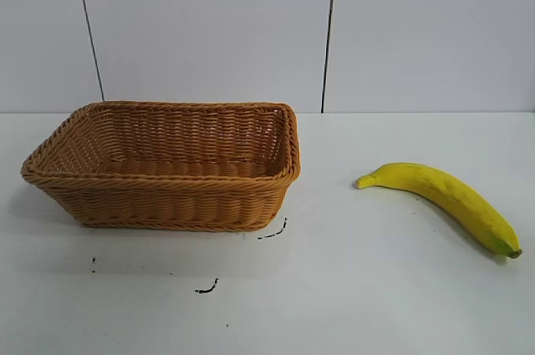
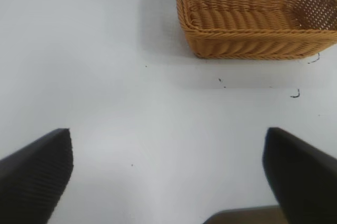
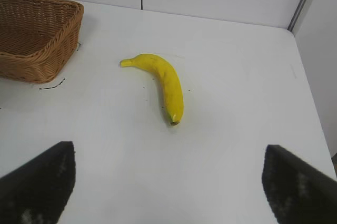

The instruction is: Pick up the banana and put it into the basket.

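Note:
The yellow banana [image 1: 447, 198] lies on the white table at the right, its stem end toward the basket. It also shows in the right wrist view [image 3: 163, 83]. The tan woven basket [image 1: 167, 205] stands at the left and is empty; it also shows in the left wrist view [image 2: 253, 45] and the right wrist view [image 3: 31, 50]. My right gripper [image 3: 168, 182] is open and empty, some way short of the banana's tip. My left gripper [image 2: 167, 174] is open and empty over bare table, away from the basket. Neither arm shows in the exterior view.
A few small black marks [image 1: 207, 288] lie on the table in front of the basket. A white panelled wall [image 1: 209, 29] stands behind the table. The table's far right corner [image 3: 289, 31] shows in the right wrist view.

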